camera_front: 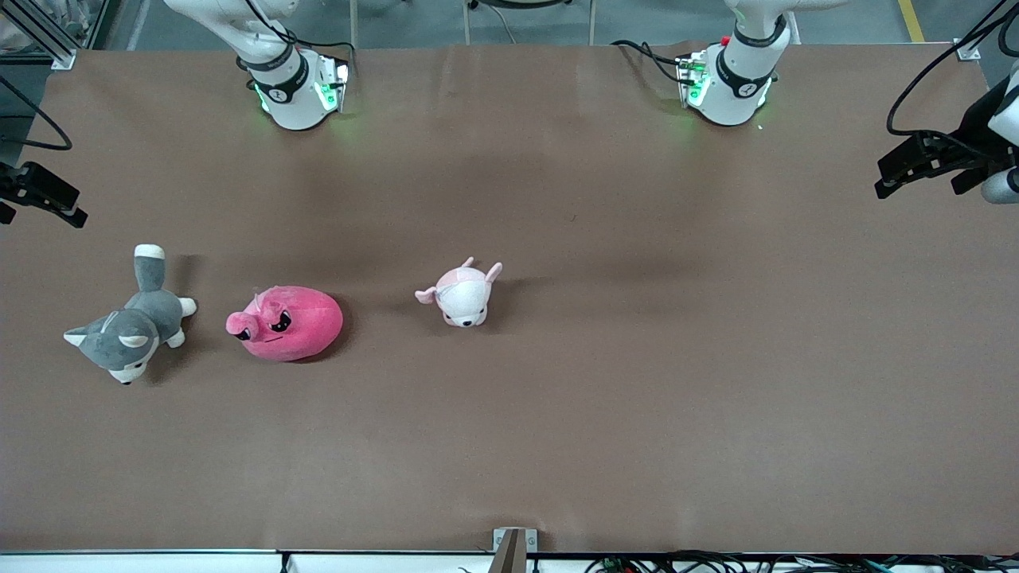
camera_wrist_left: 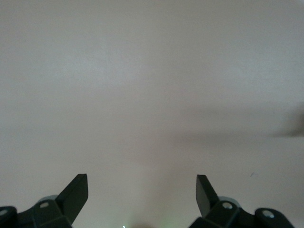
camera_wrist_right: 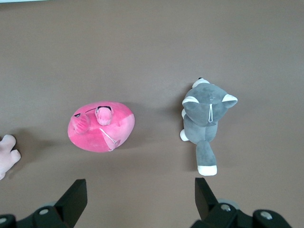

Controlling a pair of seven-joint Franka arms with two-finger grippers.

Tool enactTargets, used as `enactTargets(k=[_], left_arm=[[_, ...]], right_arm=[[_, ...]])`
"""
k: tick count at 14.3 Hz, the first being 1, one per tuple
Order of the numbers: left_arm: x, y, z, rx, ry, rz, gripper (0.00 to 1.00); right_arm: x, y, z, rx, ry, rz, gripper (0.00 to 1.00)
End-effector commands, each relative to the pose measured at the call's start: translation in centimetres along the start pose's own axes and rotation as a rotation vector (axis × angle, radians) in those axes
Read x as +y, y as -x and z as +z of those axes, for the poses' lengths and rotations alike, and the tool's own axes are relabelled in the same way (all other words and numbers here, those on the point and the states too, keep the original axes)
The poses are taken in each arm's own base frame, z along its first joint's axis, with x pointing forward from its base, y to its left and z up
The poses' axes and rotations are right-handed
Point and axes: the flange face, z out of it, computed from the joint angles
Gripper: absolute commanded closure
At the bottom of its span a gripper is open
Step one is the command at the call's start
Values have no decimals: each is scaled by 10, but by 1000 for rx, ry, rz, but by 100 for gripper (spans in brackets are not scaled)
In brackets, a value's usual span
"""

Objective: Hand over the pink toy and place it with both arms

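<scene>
Right claw [camera_front: 44,199], mid-left edge of the front view, jaws spread and empty, up over the tabletop [camera_front: 557,446]; left claw [camera_front: 915,171], upper right edge, likewise spread and empty; pink toy [camera_front: 290,322] resting at centre-left between grey-and-white dog plush [camera_front: 131,326] and pale pink-and-white plush [camera_front: 463,296].

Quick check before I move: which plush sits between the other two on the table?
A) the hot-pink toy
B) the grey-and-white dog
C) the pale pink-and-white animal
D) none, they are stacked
A: in the front view the pink toy lies on the table with the grey-and-white dog beside it toward the right arm's end and the pale pink-and-white plush toward the left arm's end.
</scene>
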Motion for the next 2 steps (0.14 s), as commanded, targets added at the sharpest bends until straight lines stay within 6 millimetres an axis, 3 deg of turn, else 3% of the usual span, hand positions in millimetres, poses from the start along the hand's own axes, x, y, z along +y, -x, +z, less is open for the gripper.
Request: enactTargets(k=[1, 2], left_arm=[[3, 2, -5, 7, 0, 19, 0], [2, 2, -5, 6, -2, 18, 0]], right_arm=[[1, 9, 0, 5, 23, -14, 0], [1, 9, 0, 4, 23, -14, 0]])
